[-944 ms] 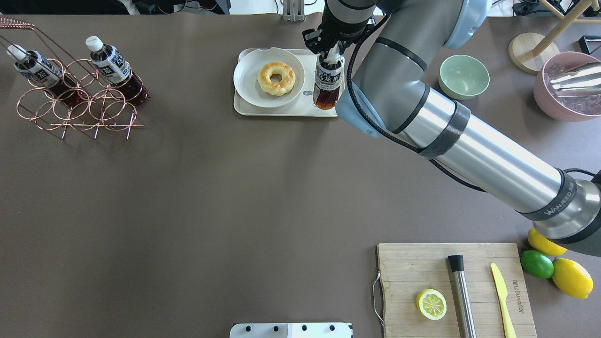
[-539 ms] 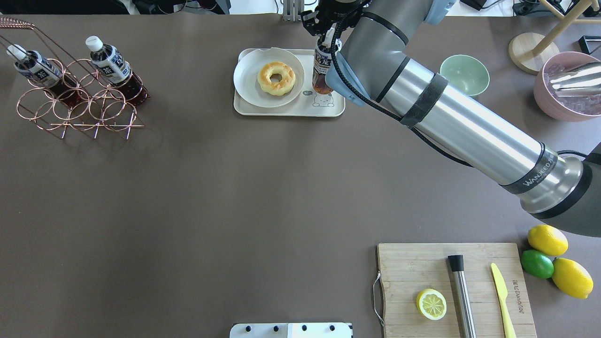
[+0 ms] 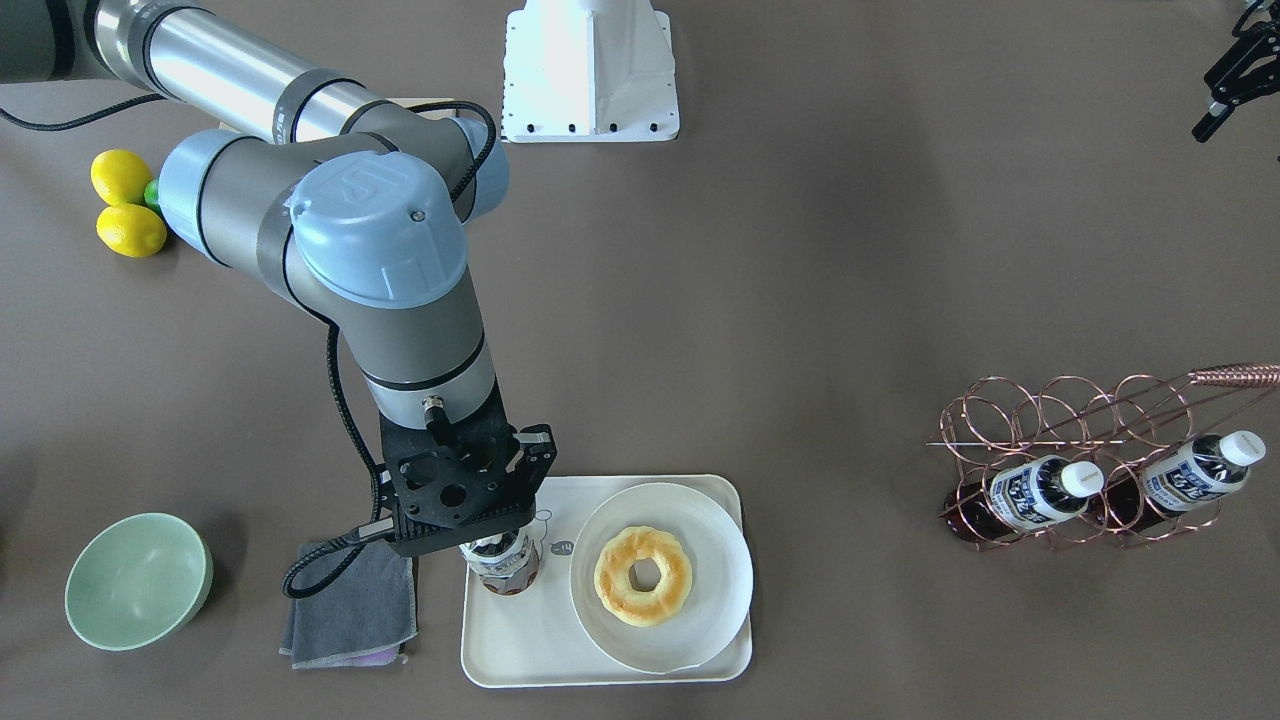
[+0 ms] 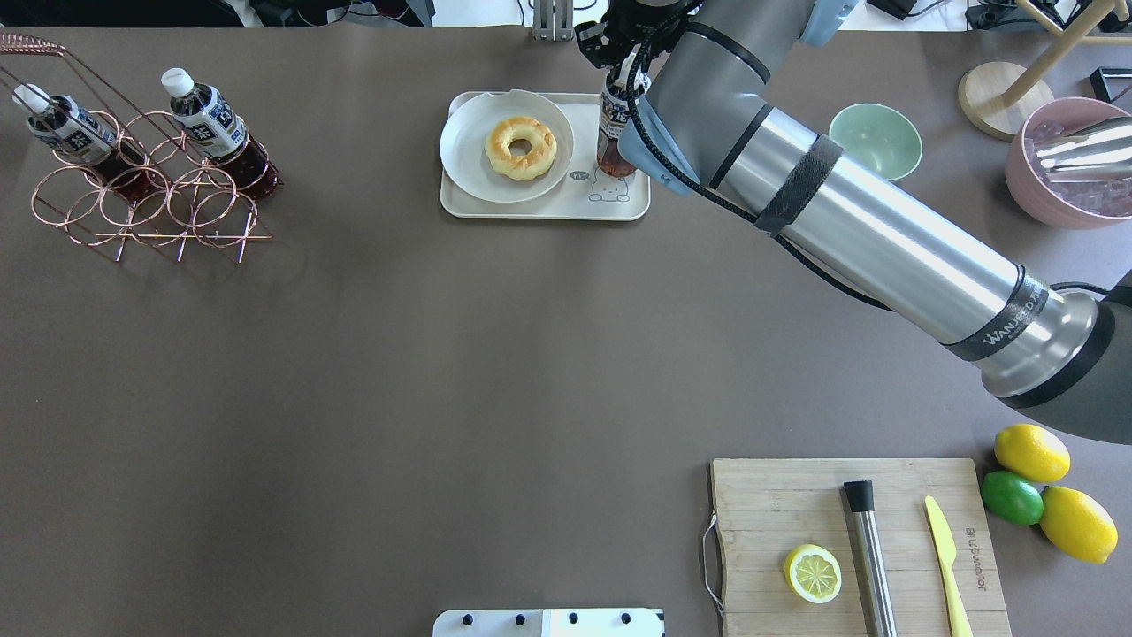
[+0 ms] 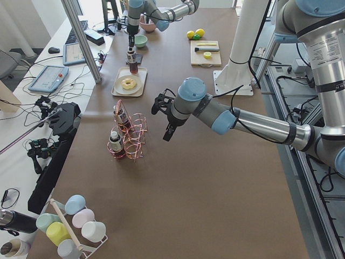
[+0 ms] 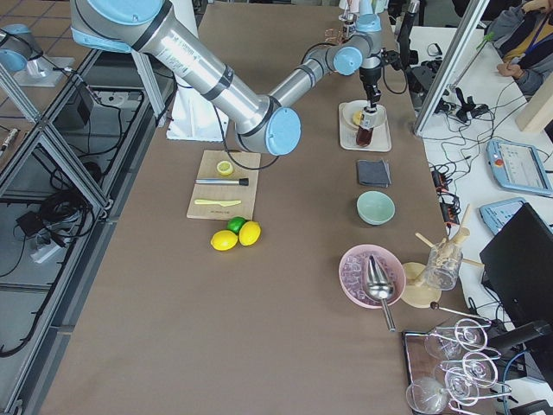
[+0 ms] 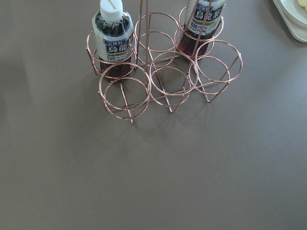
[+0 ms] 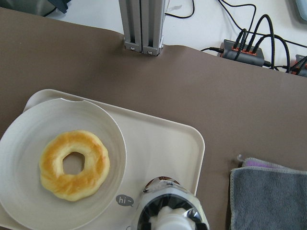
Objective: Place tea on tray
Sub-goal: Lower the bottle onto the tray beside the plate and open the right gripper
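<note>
tea (image 3: 505, 570): clear plastic, upright | tray (image 3: 520, 640): cream, rounded, rimmed

Brown table (image 4: 442, 372), aluminium frame posts (image 5: 81, 38)

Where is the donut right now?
In the overhead view, the donut sits on the white plate on the left half of the cream tray, near the top middle, with the tea bottle standing just to its right.
</note>
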